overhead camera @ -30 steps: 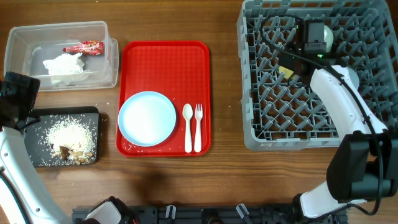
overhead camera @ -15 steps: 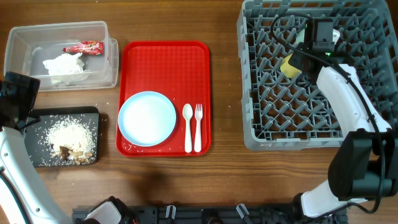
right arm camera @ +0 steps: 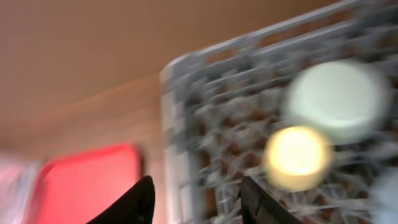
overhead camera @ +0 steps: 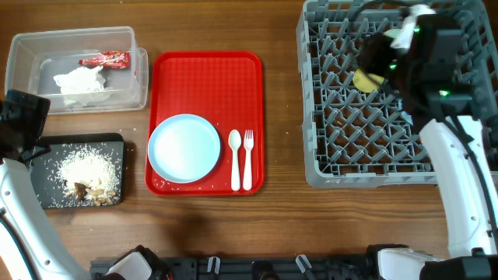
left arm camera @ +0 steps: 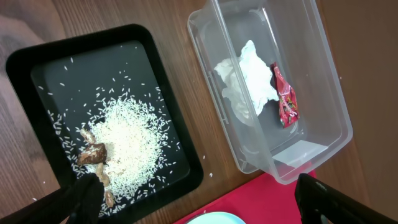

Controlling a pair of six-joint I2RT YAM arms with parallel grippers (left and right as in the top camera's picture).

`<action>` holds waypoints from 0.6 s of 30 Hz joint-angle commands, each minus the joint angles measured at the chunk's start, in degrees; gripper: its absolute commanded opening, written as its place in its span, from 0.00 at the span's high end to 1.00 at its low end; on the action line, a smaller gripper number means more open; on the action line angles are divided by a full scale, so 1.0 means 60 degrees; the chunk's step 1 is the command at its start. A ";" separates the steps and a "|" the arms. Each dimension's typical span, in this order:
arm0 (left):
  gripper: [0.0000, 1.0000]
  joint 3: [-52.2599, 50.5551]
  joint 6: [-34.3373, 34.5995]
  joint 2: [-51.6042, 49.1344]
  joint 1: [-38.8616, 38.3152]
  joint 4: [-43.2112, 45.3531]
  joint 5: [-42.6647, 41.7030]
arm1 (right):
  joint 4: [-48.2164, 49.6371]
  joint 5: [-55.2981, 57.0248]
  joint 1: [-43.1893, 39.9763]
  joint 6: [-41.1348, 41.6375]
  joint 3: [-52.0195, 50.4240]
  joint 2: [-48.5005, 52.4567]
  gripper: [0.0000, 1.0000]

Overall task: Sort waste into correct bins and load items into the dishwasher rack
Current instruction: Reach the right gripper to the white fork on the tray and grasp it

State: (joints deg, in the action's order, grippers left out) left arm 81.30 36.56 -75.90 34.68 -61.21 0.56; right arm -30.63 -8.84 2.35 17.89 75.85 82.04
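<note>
**Overhead.** A brown wood-grain table [overhead camera: 280, 225] fills the whole view. The right gripper [overhead camera: 376, 56] hangs over the far half of the grey dishwasher rack [overhead camera: 327, 155]. The yellow cup [overhead camera: 364, 80] sits among the pegs just below it. Well to its left lies the red serving tray [overhead camera: 206, 78]. This tray carries the light-blue plate [overhead camera: 184, 148], the white spoon [overhead camera: 235, 159] and the white fork [overhead camera: 248, 159], the spoon and fork lying parallel just beside the plate. The left arm [overhead camera: 22, 117] stands at the table's left edge, between the clear tub [overhead camera: 23, 47] and the black tray [overhead camera: 47, 202].

**Left wrist.** The left gripper [left arm camera: 199, 190] is spread wide and empty. Ahead of its left finger lies the black tray, holding the rice [left arm camera: 127, 137] and the brown food bits [left arm camera: 93, 155]. A stray grain lies on the wood beside it. Ahead of its right finger stands the clear tub, with the crumpled napkin [left arm camera: 245, 84] touching the red wrapper [left arm camera: 285, 99].

**Right wrist.** The view is heavily blurred. The right gripper's fingers [right arm camera: 134, 202] are parted with nothing between them. Ahead and to the right are the yellow cup and a pale-green bowl [right arm camera: 336, 93], both inside the rack. The red tray and bare wood lie to the left.
</note>
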 commanded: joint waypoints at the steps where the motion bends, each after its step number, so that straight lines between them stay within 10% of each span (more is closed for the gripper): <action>1: 0.00 0.0113 -0.0011 0.0026 0.0055 0.0022 -0.0007 | -0.0565 -0.1439 0.1228 -0.0692 0.0102 0.0237 0.47; 18: 0.00 0.0113 -0.0011 0.0026 0.0055 0.0022 -0.0007 | -0.3166 0.0732 0.6481 0.1293 0.0098 0.4408 0.41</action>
State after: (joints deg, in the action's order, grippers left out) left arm 81.30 36.56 -75.90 34.68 -61.23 0.54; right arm -48.58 -8.84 39.35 21.98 75.96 106.10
